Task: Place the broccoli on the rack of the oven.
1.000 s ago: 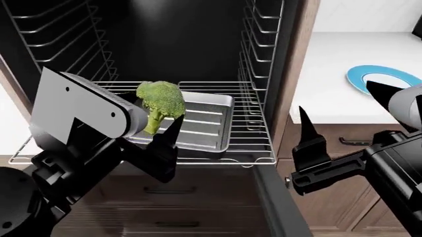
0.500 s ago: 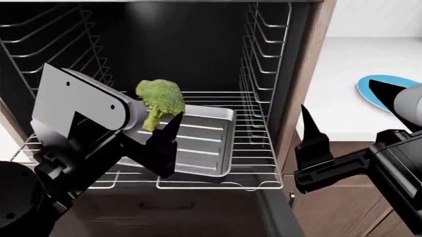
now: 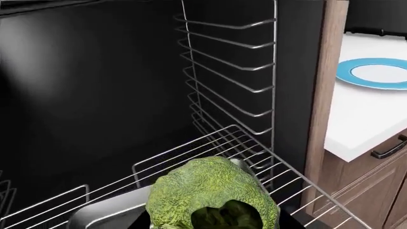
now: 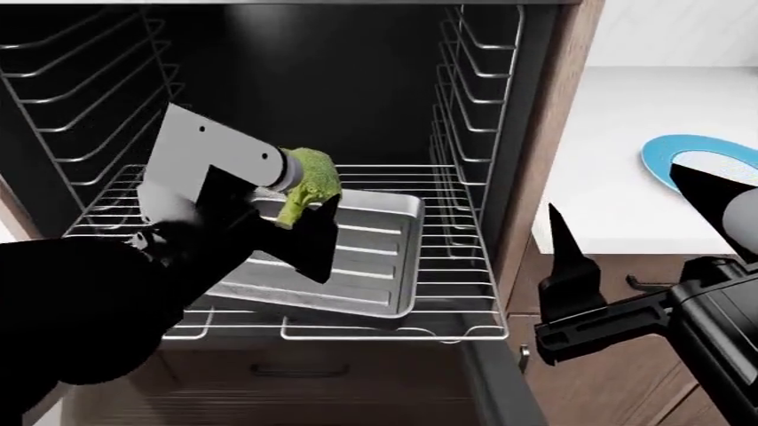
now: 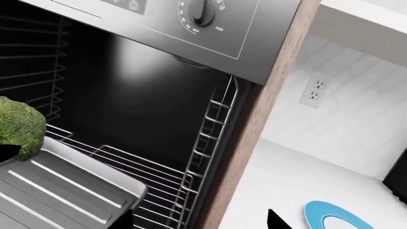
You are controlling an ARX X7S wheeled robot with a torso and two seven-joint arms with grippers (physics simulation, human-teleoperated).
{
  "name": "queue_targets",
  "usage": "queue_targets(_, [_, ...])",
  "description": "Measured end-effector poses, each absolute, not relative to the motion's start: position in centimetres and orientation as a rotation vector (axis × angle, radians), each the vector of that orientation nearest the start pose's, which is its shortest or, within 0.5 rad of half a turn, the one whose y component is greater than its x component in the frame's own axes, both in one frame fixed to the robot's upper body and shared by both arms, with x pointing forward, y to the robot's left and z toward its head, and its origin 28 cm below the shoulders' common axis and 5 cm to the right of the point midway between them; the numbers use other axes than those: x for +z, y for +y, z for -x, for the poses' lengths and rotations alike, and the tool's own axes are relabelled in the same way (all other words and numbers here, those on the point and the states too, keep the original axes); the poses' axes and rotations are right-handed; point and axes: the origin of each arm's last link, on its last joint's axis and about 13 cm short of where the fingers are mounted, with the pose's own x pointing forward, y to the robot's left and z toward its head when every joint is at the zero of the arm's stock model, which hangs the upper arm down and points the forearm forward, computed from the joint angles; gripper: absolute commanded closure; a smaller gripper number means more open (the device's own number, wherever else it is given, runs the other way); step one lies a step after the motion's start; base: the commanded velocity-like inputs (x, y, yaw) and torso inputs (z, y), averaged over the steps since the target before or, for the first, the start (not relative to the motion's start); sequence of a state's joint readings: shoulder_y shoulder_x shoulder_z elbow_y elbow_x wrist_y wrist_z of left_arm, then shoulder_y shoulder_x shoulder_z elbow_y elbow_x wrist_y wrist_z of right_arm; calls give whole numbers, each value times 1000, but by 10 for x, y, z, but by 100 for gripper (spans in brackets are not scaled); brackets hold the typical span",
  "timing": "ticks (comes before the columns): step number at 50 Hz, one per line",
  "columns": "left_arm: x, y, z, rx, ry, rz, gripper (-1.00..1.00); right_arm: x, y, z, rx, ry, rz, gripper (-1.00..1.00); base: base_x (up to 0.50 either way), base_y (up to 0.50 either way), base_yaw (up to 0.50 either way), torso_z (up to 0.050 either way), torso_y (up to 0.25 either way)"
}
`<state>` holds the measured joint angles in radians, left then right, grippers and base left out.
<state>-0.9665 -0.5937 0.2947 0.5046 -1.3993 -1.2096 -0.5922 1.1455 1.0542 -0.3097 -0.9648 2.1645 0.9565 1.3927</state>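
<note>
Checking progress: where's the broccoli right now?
In the head view, the broccoli is in the left gripper, above the grey tray on the rack.

White countertop [image 4: 616,160], blue plate [image 4: 698,160] on it, beside oven [image 4: 355,80]

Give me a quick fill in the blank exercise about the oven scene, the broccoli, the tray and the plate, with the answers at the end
1. The left claw holds the ____ over the tray.
2. The tray sits on the wire ____ inside the oven.
3. The plate on the white counter has a ____ rim.
4. The right claw holds ____.

Missing words: broccoli; rack; blue; nothing
</note>
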Motion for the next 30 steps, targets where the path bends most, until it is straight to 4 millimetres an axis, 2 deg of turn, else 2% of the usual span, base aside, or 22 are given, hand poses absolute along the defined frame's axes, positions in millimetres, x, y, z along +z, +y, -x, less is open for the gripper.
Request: queue_targets(30, [217, 219, -282, -395, 318, -105, 100, 282, -131, -120, 119, -40, 321, -100, 0, 0, 0, 0, 0])
